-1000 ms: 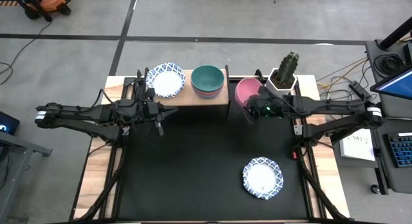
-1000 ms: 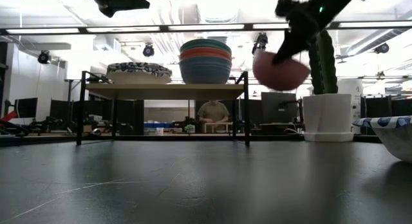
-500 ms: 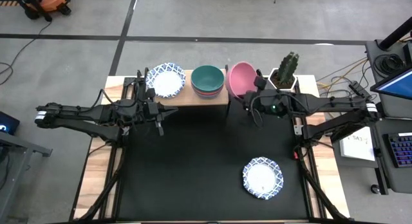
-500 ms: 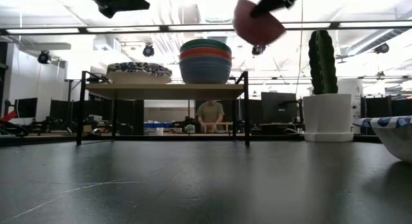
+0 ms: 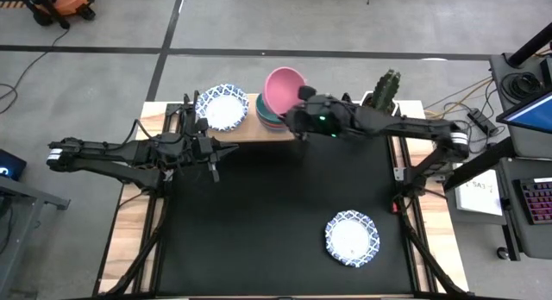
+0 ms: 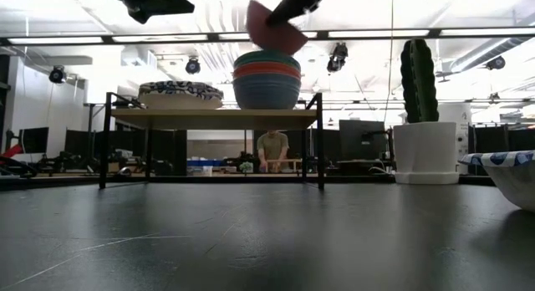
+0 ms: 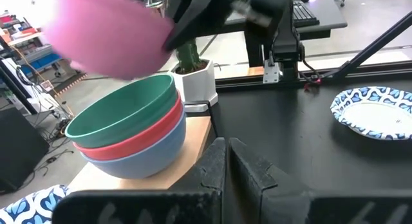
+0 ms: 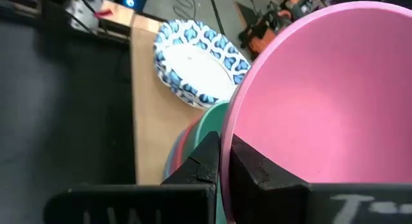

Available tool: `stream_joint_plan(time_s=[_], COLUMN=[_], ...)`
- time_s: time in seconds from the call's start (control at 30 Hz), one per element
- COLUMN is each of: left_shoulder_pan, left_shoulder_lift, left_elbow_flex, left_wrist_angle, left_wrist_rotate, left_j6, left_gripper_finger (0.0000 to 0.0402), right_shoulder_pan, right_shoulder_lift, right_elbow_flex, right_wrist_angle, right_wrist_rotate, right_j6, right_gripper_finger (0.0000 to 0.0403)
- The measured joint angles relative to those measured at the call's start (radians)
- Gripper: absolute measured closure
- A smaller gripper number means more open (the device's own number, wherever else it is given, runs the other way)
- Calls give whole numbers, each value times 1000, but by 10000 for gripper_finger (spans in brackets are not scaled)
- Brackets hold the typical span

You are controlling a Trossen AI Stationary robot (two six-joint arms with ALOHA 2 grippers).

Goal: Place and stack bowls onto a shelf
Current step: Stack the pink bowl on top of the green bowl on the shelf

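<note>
My right gripper (image 5: 300, 100) is shut on a pink bowl (image 5: 283, 87) that it holds over the stack of dark green, red and grey-blue bowls (image 5: 274, 119) on the light-wood shelf (image 5: 246, 130). In the low view the pink bowl (image 6: 276, 28) hangs tilted just above that stack (image 6: 266, 78). Blue-patterned white bowls (image 5: 222, 106) rest on the shelf's left part. Another patterned bowl (image 5: 351, 238) rests on the black mat at the near right. My left gripper (image 5: 231, 150) is shut and empty, in front of the shelf's left part. My right gripper pinches the pink bowl's rim (image 8: 222, 130) on the side toward the table's right, one finger (image 8: 248, 166) inside the bowl and one finger (image 8: 205, 161) outside. The fingers come from the table's right. The bowl is lifted clear and tilted above the stack.
A cactus in a white pot (image 5: 382, 97) stands at the far right, beside the shelf's right end. The black mat (image 5: 276, 214) covers most of the table in front of the shelf. A person shows far behind the table (image 6: 276, 149).
My right gripper has carried the pink bowl up and toward the table's left and far edge, from beside the cactus pot to over the stack of plain bowls. The bowl has stayed tilted in the hold.
</note>
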Motion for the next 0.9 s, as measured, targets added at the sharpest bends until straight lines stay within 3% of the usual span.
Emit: stream_joint_plan(time_s=[0.27,0.67,0.9], left_shoulder_pan=[0,0,0], left_shoulder_lift=[0,0,0], left_elbow_flex=[-2,-16,-18], left_wrist_angle=[-7,-5,-6], left_wrist_rotate=[0,0,0], left_j6=[-5,-24,-31], left_gripper_finger=[400,400,400], right_shoulder_pan=[-49,-64,-62], right_shoulder_lift=[112,98,83], right_elbow_flex=[73,75,75], right_wrist_angle=[-30,-27,-19], right_wrist_rotate=[-67,-78,-78], right_j6=[8,46,64], right_gripper_finger=[376,284,263])
